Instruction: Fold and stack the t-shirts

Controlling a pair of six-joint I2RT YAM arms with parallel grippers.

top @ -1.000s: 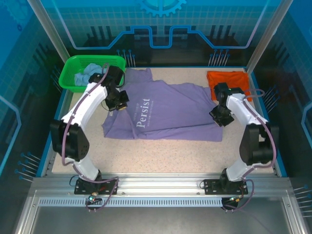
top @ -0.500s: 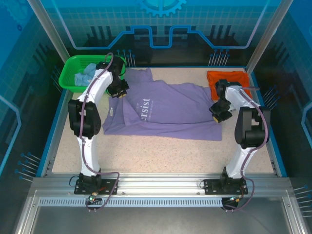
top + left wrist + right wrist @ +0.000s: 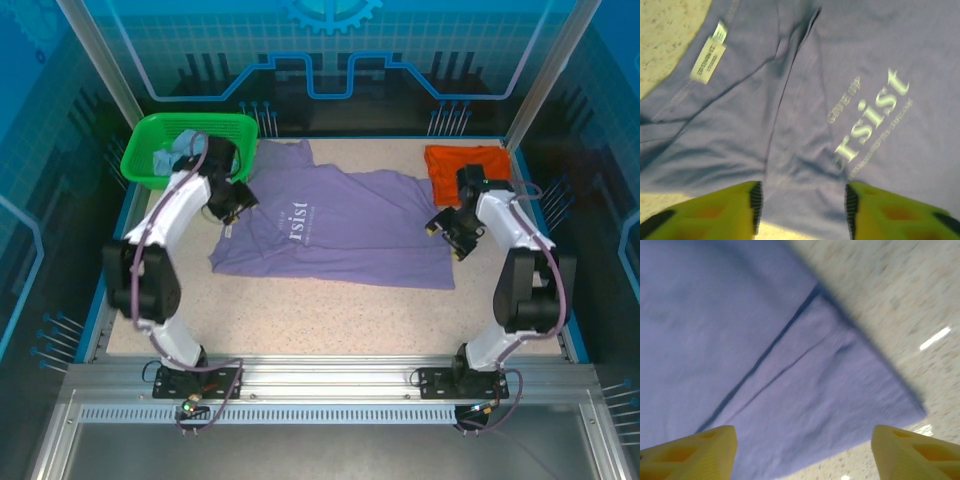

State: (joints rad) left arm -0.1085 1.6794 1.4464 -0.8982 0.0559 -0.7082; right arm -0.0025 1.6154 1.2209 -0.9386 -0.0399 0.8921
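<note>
Green basket (image 3: 135,168) sits just off the far-left corner of the lavender t-shirt (image 3: 360,235), w/ the light blue t-shirt (image 3: 170,157) bunched inside it. Left gripper (image 3: 232,200) is over the lavender shirt's left end, nr the collar. In left wrist view the left gripper (image 3: 802,205) has its jaws apart, nothing clamped, cloth showing between the fingers (image 3: 740,210). The neck label (image 3: 710,57) is up-left of them and the white lettering (image 3: 870,120) to the right. Lavender shirt lies spread, partly folded, mid-table (image 3: 300,315), lettering facing up. Right gripper (image 3: 452,235) is over the shirt's right edge. In right wrist view the right gripper (image 3: 802,450) has its jaws wide apart, holding nothing, above a folded corner of the shirt w/ bare table beyond. Orange t-shirt (image 3: 468,165) lies folded just beside the lavender shirt's far-right corner.
</note>
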